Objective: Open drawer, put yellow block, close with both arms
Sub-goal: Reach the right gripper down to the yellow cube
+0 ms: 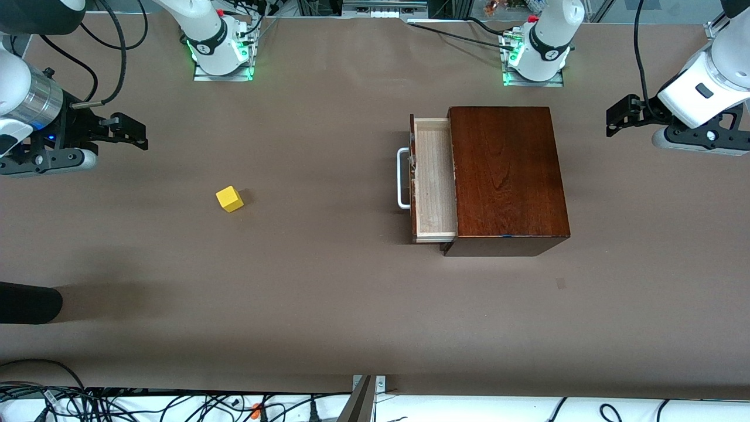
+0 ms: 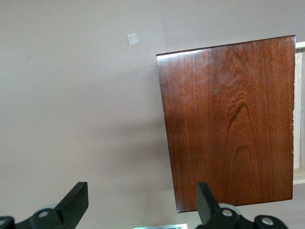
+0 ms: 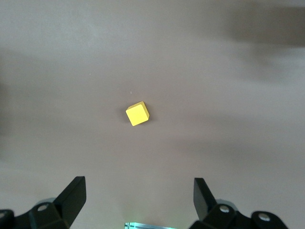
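Note:
The mahogany box (image 1: 507, 170) stands toward the left arm's end of the table. Its drawer (image 1: 435, 179) is pulled partly out, with the white handle (image 1: 402, 179) facing the right arm's end. I see nothing in the pale tray. The yellow block (image 1: 229, 198) lies on the bare table toward the right arm's end. My right gripper (image 1: 132, 130) is open and empty, raised over the table, with the block (image 3: 137, 114) below it ahead of its gripper (image 3: 139, 186). My left gripper (image 1: 618, 117) is open and empty, raised beside the box (image 2: 228, 119), as its wrist view (image 2: 141, 191) shows.
A small pale tape patch (image 1: 561, 283) lies on the table nearer the front camera than the box. A black rounded object (image 1: 29, 302) juts in at the right arm's end. Cables (image 1: 117, 404) run along the table's near edge.

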You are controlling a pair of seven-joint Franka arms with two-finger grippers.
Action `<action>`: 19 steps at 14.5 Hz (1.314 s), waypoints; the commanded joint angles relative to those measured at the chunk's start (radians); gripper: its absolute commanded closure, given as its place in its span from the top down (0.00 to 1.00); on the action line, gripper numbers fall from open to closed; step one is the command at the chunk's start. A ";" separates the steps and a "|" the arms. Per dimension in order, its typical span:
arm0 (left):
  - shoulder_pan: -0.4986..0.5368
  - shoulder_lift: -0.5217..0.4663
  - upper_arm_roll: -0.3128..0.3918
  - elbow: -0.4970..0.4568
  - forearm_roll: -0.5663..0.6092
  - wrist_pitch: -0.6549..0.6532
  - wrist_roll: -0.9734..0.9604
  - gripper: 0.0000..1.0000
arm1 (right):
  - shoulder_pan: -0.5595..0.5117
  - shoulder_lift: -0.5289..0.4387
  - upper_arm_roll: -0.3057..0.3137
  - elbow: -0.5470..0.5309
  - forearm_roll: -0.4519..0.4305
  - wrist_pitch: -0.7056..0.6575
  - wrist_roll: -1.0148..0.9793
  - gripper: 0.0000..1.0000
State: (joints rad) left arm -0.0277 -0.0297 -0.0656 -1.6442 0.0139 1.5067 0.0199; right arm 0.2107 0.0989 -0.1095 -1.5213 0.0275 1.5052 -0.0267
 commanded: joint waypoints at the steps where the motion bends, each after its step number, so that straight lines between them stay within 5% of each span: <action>1: 0.002 -0.001 -0.002 0.021 -0.020 -0.025 0.017 1.00 | -0.002 0.004 0.004 0.020 0.006 0.001 0.008 1.00; 8: 0.003 0.001 -0.005 0.023 -0.020 -0.026 0.018 1.00 | -0.002 0.021 0.004 0.032 0.002 0.010 0.002 1.00; 13: 0.003 -0.001 -0.006 0.021 -0.020 -0.026 0.018 1.00 | 0.013 0.146 0.004 0.020 0.020 0.046 -0.019 1.00; 19: 0.006 -0.001 -0.005 0.021 -0.020 -0.028 0.018 1.00 | 0.016 0.156 0.027 -0.317 0.078 0.425 -0.209 1.00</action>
State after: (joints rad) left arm -0.0282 -0.0297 -0.0705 -1.6431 0.0139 1.4999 0.0202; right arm 0.2252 0.2955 -0.0964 -1.7142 0.0890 1.8191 -0.2116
